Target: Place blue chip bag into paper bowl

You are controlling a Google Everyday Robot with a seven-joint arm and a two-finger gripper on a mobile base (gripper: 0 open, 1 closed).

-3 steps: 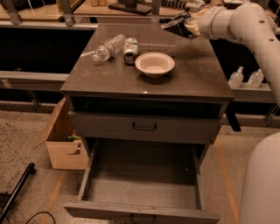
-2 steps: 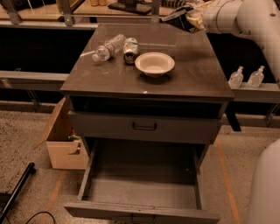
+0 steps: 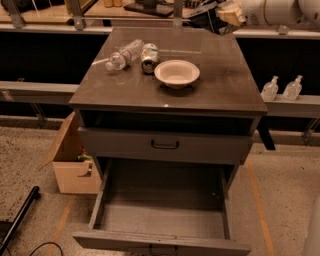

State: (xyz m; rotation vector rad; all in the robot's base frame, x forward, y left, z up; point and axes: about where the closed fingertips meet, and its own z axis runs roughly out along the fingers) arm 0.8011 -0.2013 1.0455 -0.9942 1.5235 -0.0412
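While claw (image 3: 224,14) grips blue chip bag (image 3: 207,19) (back-rt corner) | paper bowl (image 3: 176,73) nr can (image 3: 149,56)

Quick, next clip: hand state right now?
Hand: closed, holding the blue chip bag above the far right corner of the table, not yet over the paper bowl.

On the table (image 3: 220,75), near the far left corner: bottle (image 3: 124,54), can (image 3: 149,57) just beside, bowl (image 3: 177,73) toward the middle. Above the far right corner: gripper (image 3: 212,14).
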